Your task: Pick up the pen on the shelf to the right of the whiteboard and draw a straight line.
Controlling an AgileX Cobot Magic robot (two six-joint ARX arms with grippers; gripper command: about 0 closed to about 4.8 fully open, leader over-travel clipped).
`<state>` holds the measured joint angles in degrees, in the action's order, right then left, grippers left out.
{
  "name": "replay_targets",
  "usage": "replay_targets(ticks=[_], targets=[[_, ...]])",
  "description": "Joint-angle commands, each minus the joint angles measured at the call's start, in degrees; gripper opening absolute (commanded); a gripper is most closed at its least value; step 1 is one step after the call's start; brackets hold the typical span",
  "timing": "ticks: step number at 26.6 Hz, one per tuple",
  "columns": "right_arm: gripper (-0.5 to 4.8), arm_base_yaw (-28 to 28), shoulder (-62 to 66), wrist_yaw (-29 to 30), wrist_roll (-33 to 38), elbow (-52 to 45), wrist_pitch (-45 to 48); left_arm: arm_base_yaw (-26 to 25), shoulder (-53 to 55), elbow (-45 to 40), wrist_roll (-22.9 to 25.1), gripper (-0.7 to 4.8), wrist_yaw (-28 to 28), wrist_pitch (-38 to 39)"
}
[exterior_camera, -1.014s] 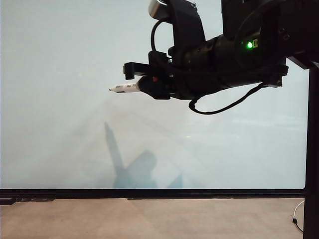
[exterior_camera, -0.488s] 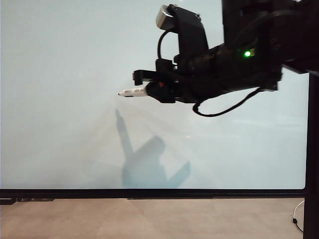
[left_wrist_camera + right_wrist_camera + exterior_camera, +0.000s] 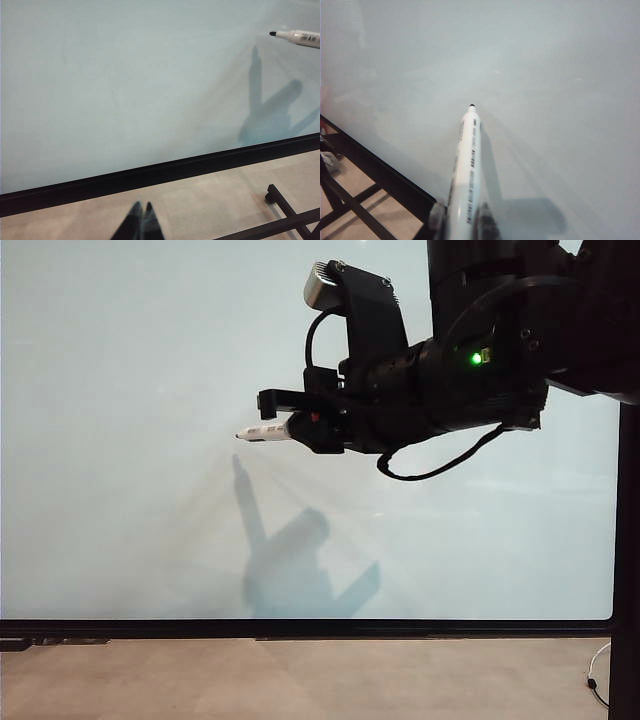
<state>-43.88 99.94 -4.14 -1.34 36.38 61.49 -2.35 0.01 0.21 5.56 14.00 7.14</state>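
I have the right gripper (image 3: 292, 426) closed on the slim white marker pen with the dark pointed tip (image 3: 262, 431), its barrel pinched between the two fingers and jutting out towards the big glossy grey-white whiteboard with the thin black frame (image 3: 120, 440); from the exterior view the pen sits level in front of the upper middle of the board, its shadow (image 3: 290, 560) falling lower on the surface; that gap between tip and shadow makes me think the tip is not yet touching, though I cannot be certain. No line is visible on the board. The left gripper (image 3: 140, 222) hangs low below the board's bottom frame, its fingertips pressed together, holding nothing.

My worries: if I push in too hard the pen may slide back through the fingers or tilt; too lightly and the stroke skips; any wobble in the arm while I sweep sideways would leave a wavy mark.
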Motion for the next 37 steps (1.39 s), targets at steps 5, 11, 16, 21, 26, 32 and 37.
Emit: replay_targets(ticks=[5, 11, 16, 21, 26, 32, 37], targets=[[-0.05, 0.59, -0.28, -2.01, 0.22, 0.2, -0.24, 0.04, 0.0, 0.22, 0.07, -0.05, 0.39, -0.33], [-0.05, 0.85, -0.28, -3.74, 0.24, 0.2, -0.31, 0.04, 0.0, 0.22, 0.07, -0.05, 0.39, -0.33], [-0.05, 0.83, -0.28, -5.4, 0.22, 0.17, -0.35, 0.04, 0.0, 0.22, 0.13, -0.05, 0.39, -0.33], [-0.05, 0.74, -0.28, -6.69, 0.24, 0.15, -0.39, 0.04, 0.0, 0.22, 0.22, -0.05, 0.39, -0.31], [-0.05, 0.5, -0.28, -7.91, 0.22, 0.15, -0.39, 0.04, 0.0, 0.22, 0.24, -0.05, 0.39, -0.31], [-0.05, 0.5, -0.31, -9.29, 0.22, 0.02, -0.44, 0.04, 0.0, 0.22, 0.22, -0.05, 0.39, -0.33], [-0.05, 0.48, -0.31, -9.68, 0.22, -0.35, -0.44, 0.04, 0.0, 0.22, 0.24, -0.05, 0.39, -0.31]])
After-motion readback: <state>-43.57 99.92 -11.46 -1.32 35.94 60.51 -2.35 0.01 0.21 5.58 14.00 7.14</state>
